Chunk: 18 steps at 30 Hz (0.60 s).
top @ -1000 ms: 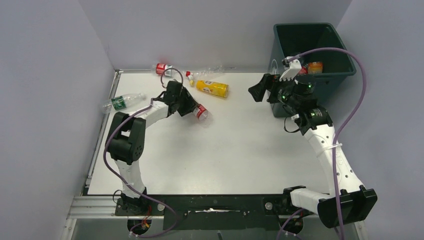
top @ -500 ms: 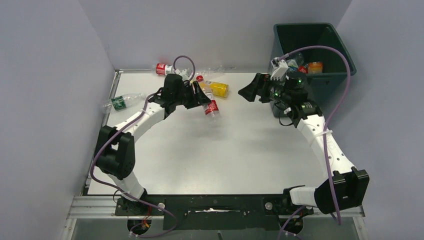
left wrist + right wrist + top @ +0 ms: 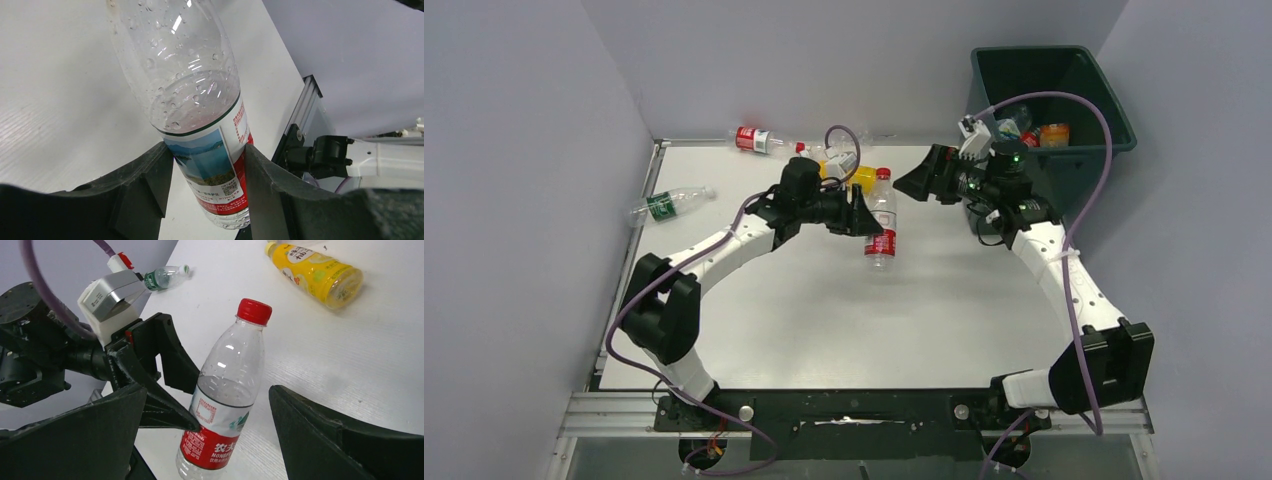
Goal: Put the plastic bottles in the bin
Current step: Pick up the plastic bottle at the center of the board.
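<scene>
Right wrist: left end effector [image 3: 195, 402] pinches NONGFU SPRING bottle [image 3: 227, 375]; right end effector [image 3: 207, 390] spread

White table [image 3: 924, 320]: yellow bottle [image 3: 315, 274], green-label bottle [image 3: 664, 205], far red-label bottle [image 3: 756, 139].

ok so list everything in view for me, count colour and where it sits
held bottle: one, clear, red cap and label, mid-table
yellow bottle: one, yellow, lying towards the table's far edge
red-label bottle: one, clear, lying at the far edge
green-label bottle: one, clear, lying at the left edge
orange bottle: one, orange, inside the bin, others beside it unclear
bin: one, dark green, far right corner
table: one, white
cables: two, purple, one per arm
left end effector: black, closed on the held bottle
right end effector: black, open, facing the held bottle
</scene>
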Each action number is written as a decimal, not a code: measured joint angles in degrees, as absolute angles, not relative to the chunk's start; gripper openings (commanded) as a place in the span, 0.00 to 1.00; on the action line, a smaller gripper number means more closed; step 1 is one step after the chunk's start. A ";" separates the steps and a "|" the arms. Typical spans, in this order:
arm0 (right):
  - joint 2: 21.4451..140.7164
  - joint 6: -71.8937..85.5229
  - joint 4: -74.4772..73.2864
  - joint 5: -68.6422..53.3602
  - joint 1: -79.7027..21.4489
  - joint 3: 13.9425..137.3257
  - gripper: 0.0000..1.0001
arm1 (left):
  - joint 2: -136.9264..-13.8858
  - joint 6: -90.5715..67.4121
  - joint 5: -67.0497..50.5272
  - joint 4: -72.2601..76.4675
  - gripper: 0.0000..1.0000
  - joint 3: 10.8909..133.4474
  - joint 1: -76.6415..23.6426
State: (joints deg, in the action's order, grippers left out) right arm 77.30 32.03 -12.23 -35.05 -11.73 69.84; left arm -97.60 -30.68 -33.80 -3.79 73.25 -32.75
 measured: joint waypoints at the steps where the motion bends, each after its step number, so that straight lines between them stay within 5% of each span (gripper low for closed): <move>1: 77.67 32.05 -12.23 -35.05 -11.73 69.87 1.00 | -97.60 -30.44 -34.50 -3.44 0.45 73.25 -33.19; 18: 81.45 31.97 -15.07 -34.92 -14.15 70.13 0.95 | -95.37 -29.43 -39.05 3.70 0.46 72.62 -35.09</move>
